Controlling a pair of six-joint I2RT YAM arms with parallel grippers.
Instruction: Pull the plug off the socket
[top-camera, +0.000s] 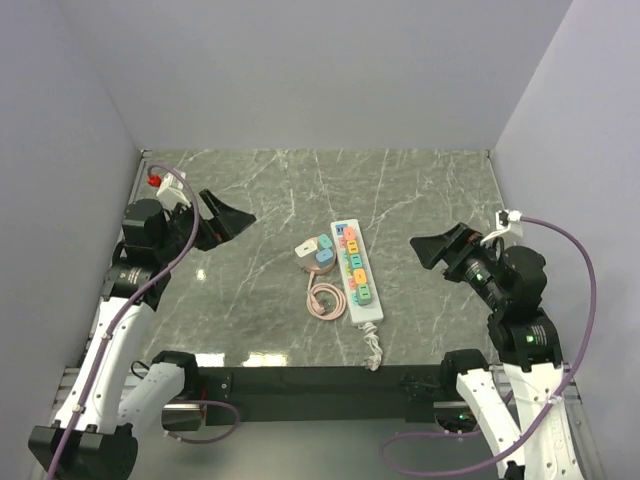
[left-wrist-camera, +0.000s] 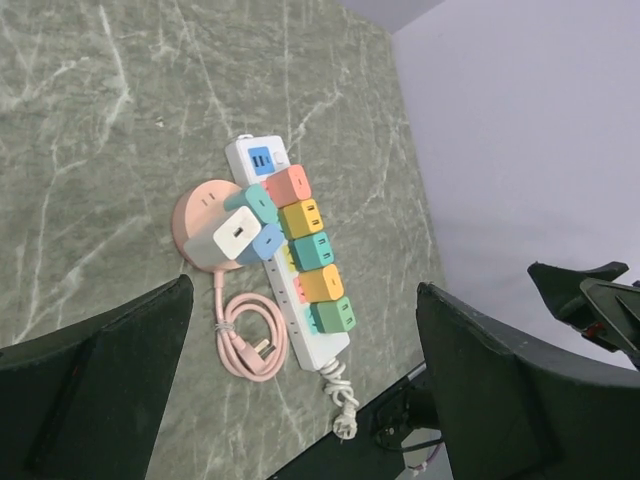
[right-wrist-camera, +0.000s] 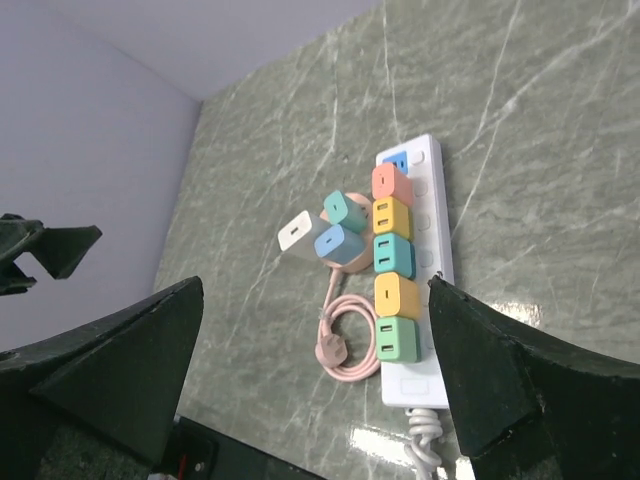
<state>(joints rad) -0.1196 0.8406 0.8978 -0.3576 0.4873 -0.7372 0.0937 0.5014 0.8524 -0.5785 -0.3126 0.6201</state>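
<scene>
- The round pink hub (top-camera: 318, 255) sits just left of centre in the top view, hard against the socket, with its pink cord (top-camera: 322, 300) coiled below it. It carries small adapters of its own, so I'd say it is easy to confuse with the target.
- The socket (top-camera: 356, 272) lies at the centre of the desk (top-camera: 260, 180), running up and down the frame. It looks like light, stiff, smooth plastic. It would likely lift or slide with any pull unless it is pinned at a bare white end.
- Five cube plugs (left-wrist-camera: 310, 250) stand in a row along it, packed side by side. They look hard and slick. The best hold seems to be across a cube's two free sides, pulling straight up. I cannot tell which one is meant.
- The left fingers (top-camera: 225, 215) hang at mid-left, spread wide and empty, raised off the desk and aimed at the centre.
- The right fingers (top-camera: 435, 250) hang at mid-right, also spread wide and holding nothing, pointing at the socket from well apart.
</scene>
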